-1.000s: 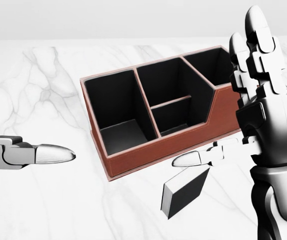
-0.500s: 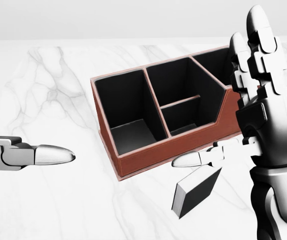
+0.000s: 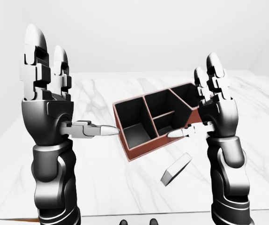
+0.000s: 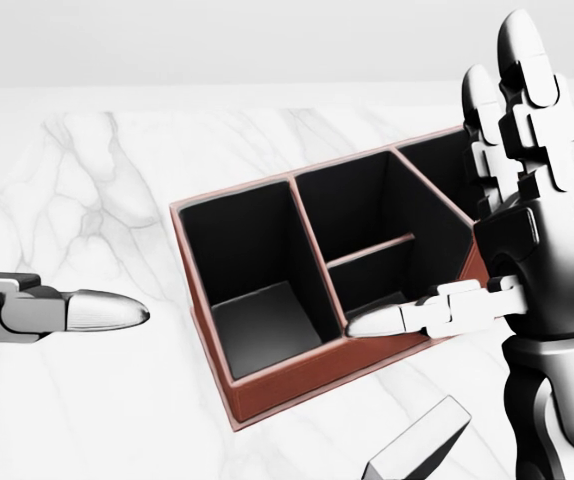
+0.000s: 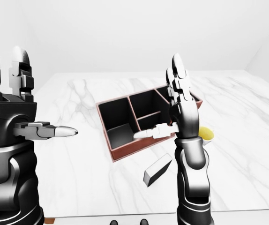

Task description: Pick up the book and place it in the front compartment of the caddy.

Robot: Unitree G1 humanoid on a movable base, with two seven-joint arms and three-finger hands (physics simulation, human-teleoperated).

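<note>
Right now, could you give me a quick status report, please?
Both hands raised, open, empty: left hand, right hand. Book flat on table, below caddy. Caddy compartments empty, nothing blocking.

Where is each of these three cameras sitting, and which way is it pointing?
Head view: on the robot's head, tilted down at the caddy; only the left hand's fingertip and the right hand show.
Left-eye view: on the head, looking out over both raised arms, left hand included, at the marble table and the book.
Right-eye view: the paired eye, nearly the same scene; it alone shows a yellow thing past the right forearm.
All three share the caddy and both open hands.
</note>
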